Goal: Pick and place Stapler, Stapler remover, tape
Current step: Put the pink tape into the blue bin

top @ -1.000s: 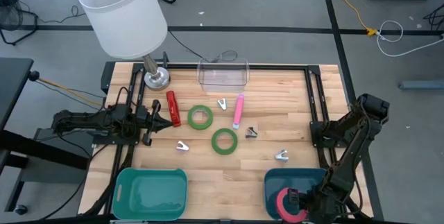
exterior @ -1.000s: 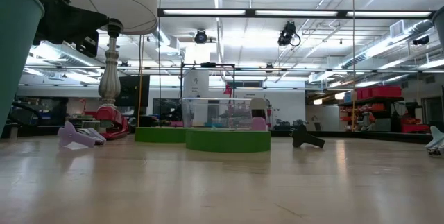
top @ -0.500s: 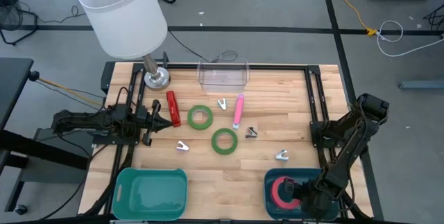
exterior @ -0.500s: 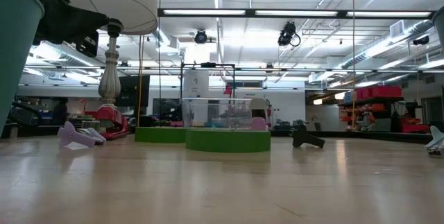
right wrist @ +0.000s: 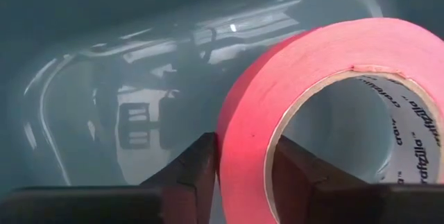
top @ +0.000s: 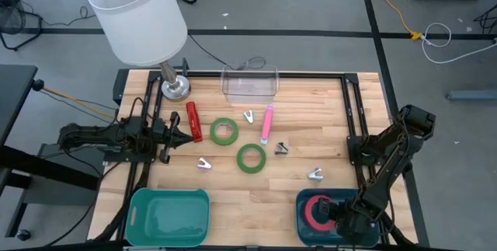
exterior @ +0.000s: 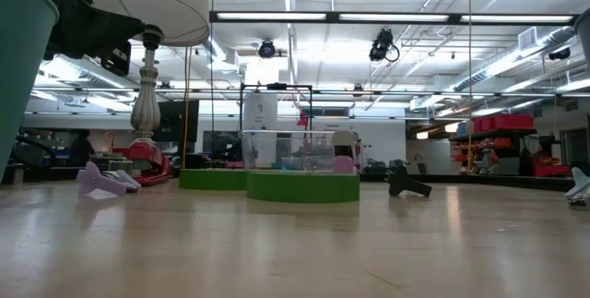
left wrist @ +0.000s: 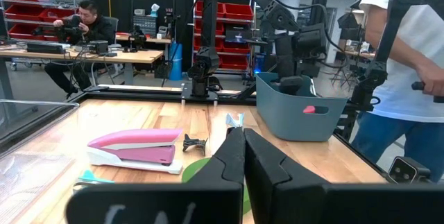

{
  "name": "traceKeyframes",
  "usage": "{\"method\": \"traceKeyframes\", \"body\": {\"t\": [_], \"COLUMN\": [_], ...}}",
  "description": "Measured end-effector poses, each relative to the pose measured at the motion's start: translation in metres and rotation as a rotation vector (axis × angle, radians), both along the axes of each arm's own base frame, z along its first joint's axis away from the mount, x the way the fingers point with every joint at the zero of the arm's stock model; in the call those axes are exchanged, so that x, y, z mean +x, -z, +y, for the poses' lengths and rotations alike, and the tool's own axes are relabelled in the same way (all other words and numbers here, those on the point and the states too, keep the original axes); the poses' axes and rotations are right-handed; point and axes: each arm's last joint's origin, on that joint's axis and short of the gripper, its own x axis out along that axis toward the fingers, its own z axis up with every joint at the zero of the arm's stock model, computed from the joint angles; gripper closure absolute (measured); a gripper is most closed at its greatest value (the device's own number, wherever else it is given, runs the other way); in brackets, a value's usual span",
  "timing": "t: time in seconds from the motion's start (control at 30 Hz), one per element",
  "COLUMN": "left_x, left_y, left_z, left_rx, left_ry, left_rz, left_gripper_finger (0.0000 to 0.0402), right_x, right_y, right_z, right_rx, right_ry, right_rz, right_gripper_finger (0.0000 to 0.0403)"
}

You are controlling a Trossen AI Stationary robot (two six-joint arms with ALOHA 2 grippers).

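High view: the right gripper (top: 332, 218) is inside the dark teal bin (top: 307, 201) at 5 o'clock on the surface (top: 311, 127), fingers around the red-pink tape (top: 317, 210). Two green tape rings (top: 224, 131) lie near centre. The left gripper (top: 185, 130), clenched, waits at 9 o'clock.

Right wrist view: both fingers (right wrist: 198, 168) bracket the tape's wall (right wrist: 257, 120).

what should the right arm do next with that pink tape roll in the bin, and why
Probably open the right pincer wider and lift clear. The red-pink ring of tape already sits inside the dark teal plastic bin, yet the fingers still flank its wall, so it looks not fully let go.
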Motion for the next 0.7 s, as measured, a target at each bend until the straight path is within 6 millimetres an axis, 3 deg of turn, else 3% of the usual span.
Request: {"method": "traceKeyframes", "body": {"t": [0.23,0.7], "left_x": [0.0000,0.0000], "left_y": [-0.0001,-0.0001], "left_z": [0.0000,0.0000], "left_rx": [0.000,0.000], "left_ry": [0.000,0.000], "left_rz": [0.000,0.000], "left_gripper_finger": [0.0399,0.0399], "right_x": [0.0012,0.0028], "right_y": [-0.0008,-0.0019], "right_z": [0.0022,0.0050], "right_rx": [0.025,0.065], "right_ry": [-0.001,0.046], "right_rz": [-0.012,-0.017], "right_gripper_finger": [0.0261,0.0166]}}
